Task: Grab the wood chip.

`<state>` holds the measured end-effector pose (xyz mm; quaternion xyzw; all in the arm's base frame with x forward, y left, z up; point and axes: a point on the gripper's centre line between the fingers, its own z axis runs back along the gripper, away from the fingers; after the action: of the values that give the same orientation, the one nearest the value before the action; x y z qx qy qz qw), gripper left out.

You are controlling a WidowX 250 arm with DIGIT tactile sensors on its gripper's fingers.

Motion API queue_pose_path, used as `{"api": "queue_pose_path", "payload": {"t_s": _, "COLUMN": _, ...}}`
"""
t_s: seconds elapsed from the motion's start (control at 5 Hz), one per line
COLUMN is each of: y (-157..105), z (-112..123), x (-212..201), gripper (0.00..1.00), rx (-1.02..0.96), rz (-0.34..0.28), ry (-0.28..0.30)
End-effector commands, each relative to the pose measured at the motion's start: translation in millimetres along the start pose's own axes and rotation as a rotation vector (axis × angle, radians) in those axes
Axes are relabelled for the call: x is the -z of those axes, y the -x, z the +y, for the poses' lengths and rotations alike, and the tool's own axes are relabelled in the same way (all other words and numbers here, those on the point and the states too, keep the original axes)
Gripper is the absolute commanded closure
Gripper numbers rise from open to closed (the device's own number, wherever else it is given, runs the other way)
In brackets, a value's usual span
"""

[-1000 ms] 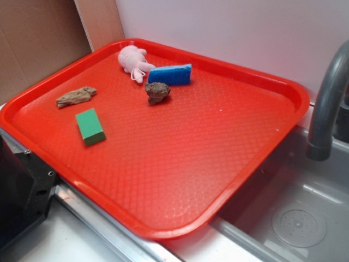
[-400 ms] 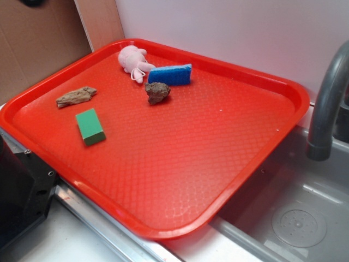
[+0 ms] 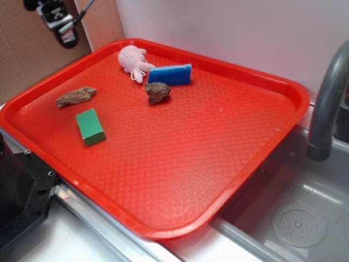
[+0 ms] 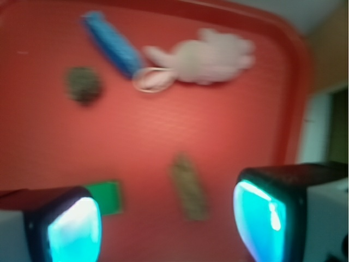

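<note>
The wood chip [image 3: 76, 97] lies flat on the red tray [image 3: 229, 164], near the tray's left rim, just beyond the green block [image 3: 90, 126] and apart from it. The dark rock [image 3: 157, 92] sits well to the right of the chip, with the blue sponge [image 3: 170, 75] and pink plush toy [image 3: 134, 61] behind the rock, toward the tray's far rim.

The gripper [image 3: 57, 19] hangs high above the tray's far left corner, well up and back from the chip. In the blurred wrist view the gripper [image 4: 166, 221] has its fingers spread wide, holding nothing, and the chip [image 4: 190, 186] shows between them, nearer the right finger [image 4: 267, 215].
</note>
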<state>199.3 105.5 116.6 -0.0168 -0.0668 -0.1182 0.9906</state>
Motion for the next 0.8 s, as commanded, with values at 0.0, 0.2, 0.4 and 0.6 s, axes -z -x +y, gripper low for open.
{"api": "queue_pose_path", "payload": {"t_s": 0.0, "y": 29.3, "z": 32.5, "x": 30.8, "gripper": 0.0, "rx": -0.004, "rz": 0.025, "ry": -0.075}}
{"api": "queue_pose_path", "payload": {"t_s": 0.2, "y": 19.7, "z": 17.3, "x": 52.8, "gripper": 0.0, "rx": 0.094, "rz": 0.051, "ry": -0.061}}
{"api": "queue_pose_path", "payload": {"t_s": 0.4, "y": 23.4, "z": 7.8, "x": 72.7, "gripper": 0.0, "rx": 0.139, "rz": 0.096, "ry": -0.05}}
{"api": "queue_pose_path", "payload": {"t_s": 0.6, "y": 22.7, "z": 4.7, "x": 87.4, "gripper": 0.0, "rx": 0.143, "rz": 0.13, "ry": -0.046}}
